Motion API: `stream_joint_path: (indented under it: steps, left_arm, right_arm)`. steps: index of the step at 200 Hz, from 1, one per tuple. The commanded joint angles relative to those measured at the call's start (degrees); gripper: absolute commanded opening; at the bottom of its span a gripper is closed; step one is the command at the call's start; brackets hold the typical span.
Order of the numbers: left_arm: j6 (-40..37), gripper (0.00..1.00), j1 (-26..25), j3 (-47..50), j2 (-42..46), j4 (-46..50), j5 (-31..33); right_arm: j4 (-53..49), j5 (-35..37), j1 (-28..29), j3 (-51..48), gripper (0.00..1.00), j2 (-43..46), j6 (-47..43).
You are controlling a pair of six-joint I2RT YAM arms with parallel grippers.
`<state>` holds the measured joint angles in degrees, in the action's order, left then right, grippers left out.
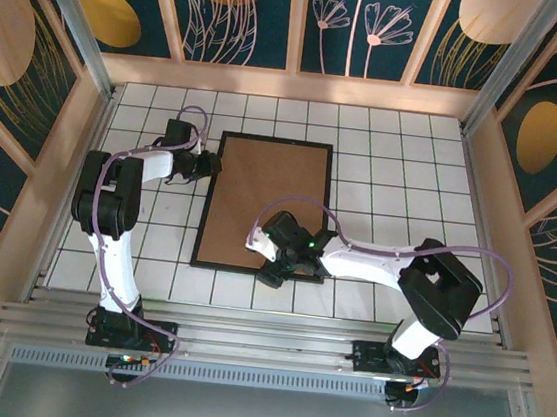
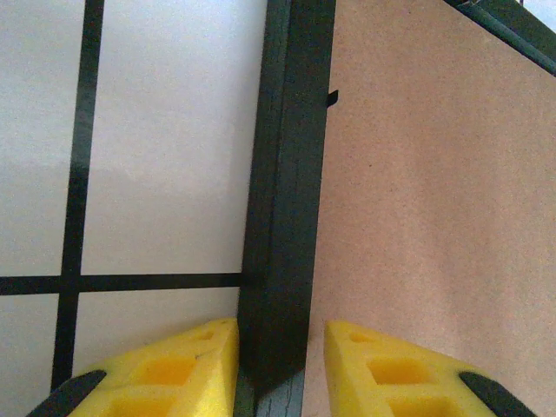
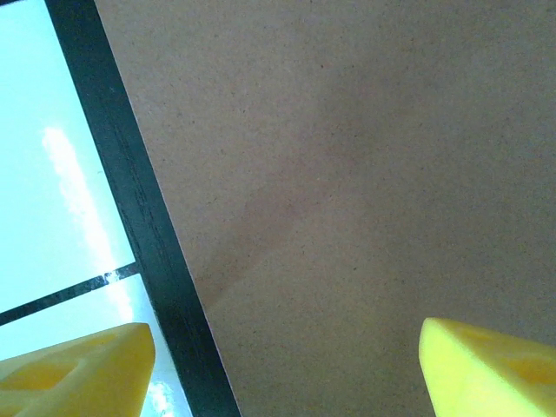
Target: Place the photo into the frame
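1. You've got the frame (image 1: 201, 230) lying flat on the white tiled surface (image 1: 392, 181), about mid-field. Its long sides run away from the arm bases, and it sits a bit skewed to the tile lines.
2. A plain brown board (image 1: 264, 202) fills the frame, face up, w/ the thin black rim showing all round it.
3. Your L hand (image 1: 206, 167) is at the frame's left rail, near the far-left corner, w/ the arm reaching in from the left side.
4. On the L wrist cam you see its yellow fingers (image 2: 174, 369) one each side of the black rail: one over the tile, the other over the board. They're only narrowly apart w/ the rail between them. You can't tell from here whether they pinch it or just straddle it.
5. Same cam: there's a small black tab (image 2: 331, 98) at the board's edge, right against the rail's inner side.
6. Your R hand (image 1: 280, 267) is down at the frame's near edge, toward the near-right corner, low over it.
7. On the R wrist cam its fingers (image 3: 78, 369) stand wide apart. One is over the white tile outside the rail, the other over the board, and the rail runs diagonally between them. They grip nothing.
8. The 2 hands are well apart, at roughly opposite corners of the frame.
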<state>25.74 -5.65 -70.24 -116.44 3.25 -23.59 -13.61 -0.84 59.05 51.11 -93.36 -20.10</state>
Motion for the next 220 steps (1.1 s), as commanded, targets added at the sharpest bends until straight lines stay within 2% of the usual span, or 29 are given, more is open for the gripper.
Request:
stream_joint_path:
  steps: [1,220]
  left_arm:
    - [-0.3,0.33,0.3,-1.8,-1.0,0.9,-1.2]
    - [-0.7,0.35,0.3,-1.8,-1.3,1.2,-2.0]
  right_arm:
    - [-1.2,1.5,0.5,0.9,0.80,-1.3,-1.2]
    - [-0.3,5.9,-0.2,2.0,0.72,-1.6,-1.2]
